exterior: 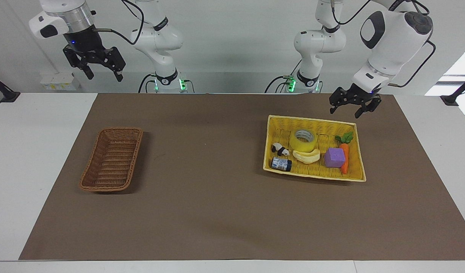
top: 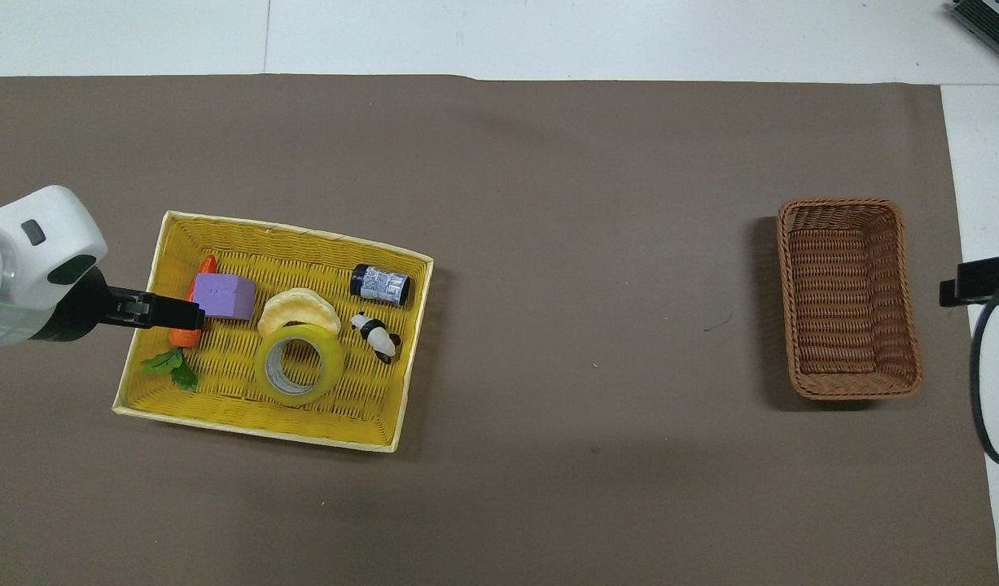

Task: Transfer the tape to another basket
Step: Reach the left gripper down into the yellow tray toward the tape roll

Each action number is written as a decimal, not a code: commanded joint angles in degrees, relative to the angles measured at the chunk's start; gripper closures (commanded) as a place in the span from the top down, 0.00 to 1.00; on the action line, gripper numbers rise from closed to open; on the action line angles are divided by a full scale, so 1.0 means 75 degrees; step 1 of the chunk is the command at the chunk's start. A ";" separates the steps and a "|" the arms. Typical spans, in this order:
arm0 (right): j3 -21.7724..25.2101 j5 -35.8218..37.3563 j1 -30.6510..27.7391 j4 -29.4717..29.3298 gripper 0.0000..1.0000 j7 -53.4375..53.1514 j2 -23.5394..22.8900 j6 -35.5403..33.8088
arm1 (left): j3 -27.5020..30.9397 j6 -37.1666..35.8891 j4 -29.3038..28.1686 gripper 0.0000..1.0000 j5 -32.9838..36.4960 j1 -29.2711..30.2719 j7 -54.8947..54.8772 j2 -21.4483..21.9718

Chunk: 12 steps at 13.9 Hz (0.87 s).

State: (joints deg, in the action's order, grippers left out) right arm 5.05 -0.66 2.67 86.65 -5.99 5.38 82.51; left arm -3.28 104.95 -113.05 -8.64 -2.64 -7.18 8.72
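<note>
The yellow roll of tape lies flat in the bright yellow basket, toward the left arm's end of the table; it also shows in the overhead view. The dark brown wicker basket stands empty toward the right arm's end, also in the overhead view. My left gripper is open and empty, raised over the yellow basket's edge; from above it covers the carrot. My right gripper is open and empty, waiting high beside the brown basket, its tip at the overhead view's edge.
In the yellow basket with the tape lie a pale banana, a purple cube, a toy carrot, a small panda and a small dark jar. A brown mat covers the table.
</note>
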 commanded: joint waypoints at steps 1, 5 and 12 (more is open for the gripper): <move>-0.0005 0.0041 -0.0051 0.0025 1.00 0.0212 0.0033 -0.0032 | 0.0086 0.0839 -0.1107 1.00 -0.0125 -0.0290 -0.0191 0.0524; -0.0005 0.0041 -0.0051 0.0025 1.00 0.0212 0.0021 -0.0032 | 0.0086 0.1919 -0.2268 1.00 -0.0125 -0.0515 -0.0191 0.0584; -0.0005 0.0041 -0.0051 0.0025 1.00 0.0224 0.0033 -0.0021 | 0.0086 0.4729 -0.4202 1.00 -0.0125 -0.1112 -0.0191 0.0199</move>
State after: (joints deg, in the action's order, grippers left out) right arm 5.05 -0.66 2.67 86.65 -5.99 5.38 82.51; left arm -3.47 133.74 -139.61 -8.92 -9.10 -7.94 10.30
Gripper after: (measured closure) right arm 0.000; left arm 0.000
